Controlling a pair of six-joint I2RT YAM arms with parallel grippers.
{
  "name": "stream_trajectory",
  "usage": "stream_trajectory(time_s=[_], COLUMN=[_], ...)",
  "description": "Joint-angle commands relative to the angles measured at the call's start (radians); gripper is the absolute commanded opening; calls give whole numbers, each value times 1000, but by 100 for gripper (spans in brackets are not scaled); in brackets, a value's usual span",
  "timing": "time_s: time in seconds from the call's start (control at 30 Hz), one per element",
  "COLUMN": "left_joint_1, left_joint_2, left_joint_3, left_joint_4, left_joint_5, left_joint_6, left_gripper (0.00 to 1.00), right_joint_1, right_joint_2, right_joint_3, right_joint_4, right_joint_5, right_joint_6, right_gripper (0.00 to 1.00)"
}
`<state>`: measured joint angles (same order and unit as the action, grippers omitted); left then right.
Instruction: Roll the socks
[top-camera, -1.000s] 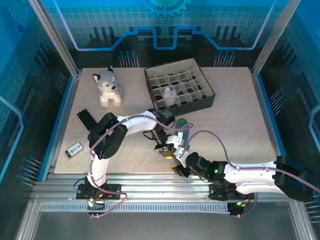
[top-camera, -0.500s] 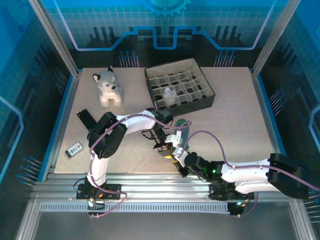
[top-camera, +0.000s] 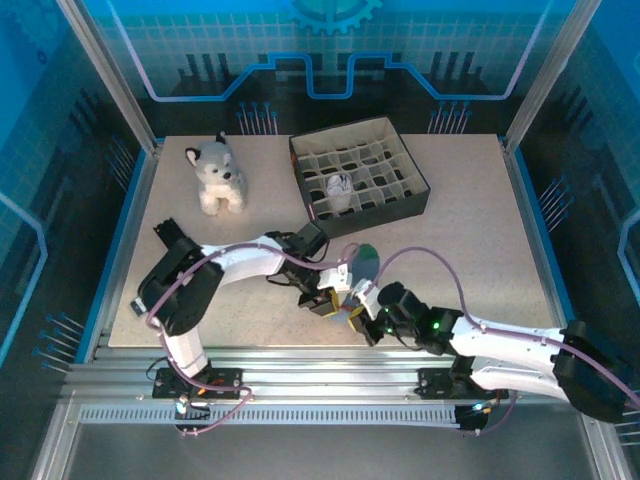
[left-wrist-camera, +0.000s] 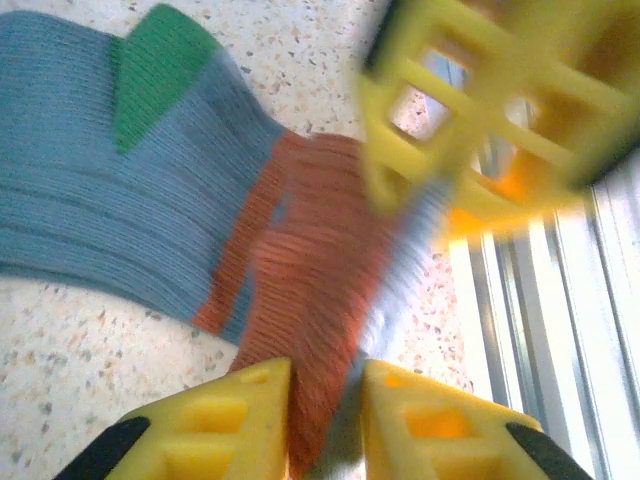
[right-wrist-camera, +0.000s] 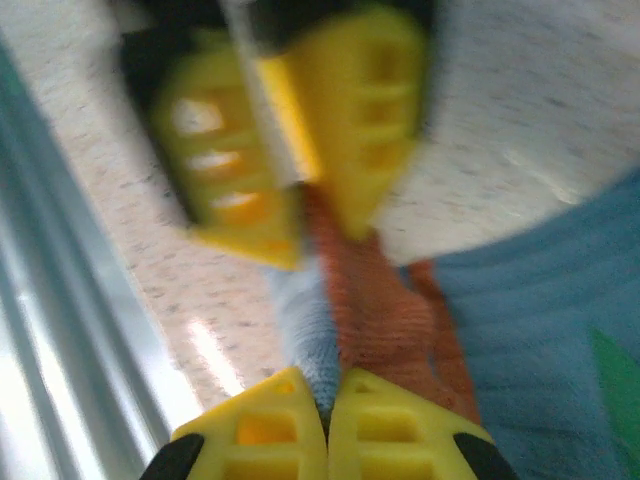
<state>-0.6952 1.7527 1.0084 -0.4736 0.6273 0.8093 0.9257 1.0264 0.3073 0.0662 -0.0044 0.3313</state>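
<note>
At the table's 6 o'clock edge, the right end effector pinches the orange-red cuff of the grey-blue knit sock. The left end effector straddles the cuff; I cannot tell whether it grips.

Your grey-blue sock lies spread on the speckled bench, near its front edge, with a green patch at one end. Its ribbed orange-red cuff is bunched into a narrow fold, with paler grey fabric alongside. Your left hand has that fold between its fingers. Your right hand pinches it from the opposite side. A small white bundle, seemingly the other sock, sits in one compartment of the divided box.
</note>
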Motion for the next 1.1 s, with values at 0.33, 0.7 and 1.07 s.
stream_trajectory(time_s=[0.33, 0.7, 1.07], left_joint_1=[-52, -290, -363], left_joint_2=[-248, -322, -143], left_joint_3=[-219, -482, -451], left_joint_4=[345, 795, 1001], left_joint_5=[-242, -646, -726], left_joint_6=[22, 275, 426], left_gripper=[33, 38, 43], right_joint_1=[-116, -261, -304], right_joint_2=[215, 223, 340], right_joint_3=[133, 136, 206], right_joint_4=[-248, -337, -405], right_joint_5=[-151, -237, -298], right_joint_6=[154, 207, 190], right_gripper=[0, 0, 0])
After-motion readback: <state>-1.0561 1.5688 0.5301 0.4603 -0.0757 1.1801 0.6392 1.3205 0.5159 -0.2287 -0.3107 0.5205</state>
